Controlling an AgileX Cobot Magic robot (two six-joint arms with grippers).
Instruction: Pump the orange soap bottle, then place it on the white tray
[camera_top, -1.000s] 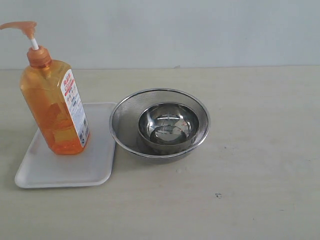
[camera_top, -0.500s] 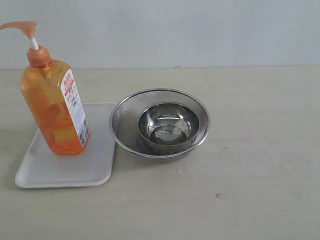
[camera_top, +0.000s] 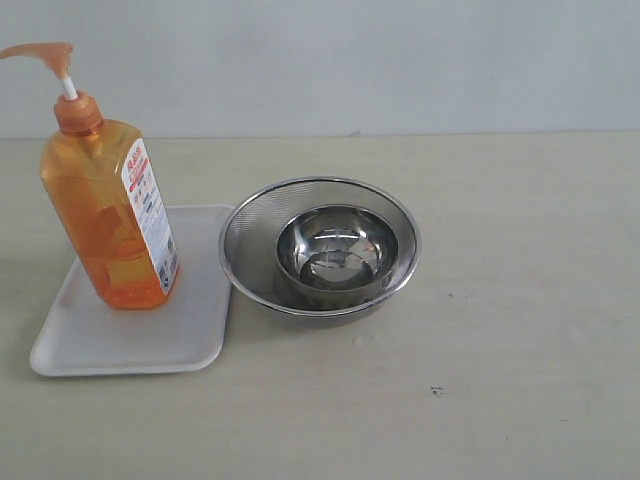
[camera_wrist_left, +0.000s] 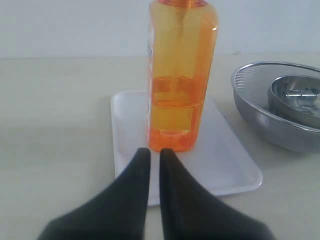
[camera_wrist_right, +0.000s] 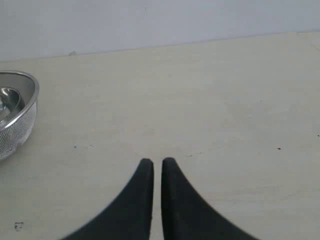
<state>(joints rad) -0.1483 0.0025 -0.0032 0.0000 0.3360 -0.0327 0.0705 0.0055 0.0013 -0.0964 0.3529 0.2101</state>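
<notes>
The bottle stands upright on the tray at the left of the table, with its pump spout pointing left. Just right of the tray sits a strainer with a steel bowl inside it. The left gripper has its jaws together with nothing between them and points at the bottle's base from nearby, while the right gripper, also closed and empty, hangs over bare table right of the strainer.
</notes>
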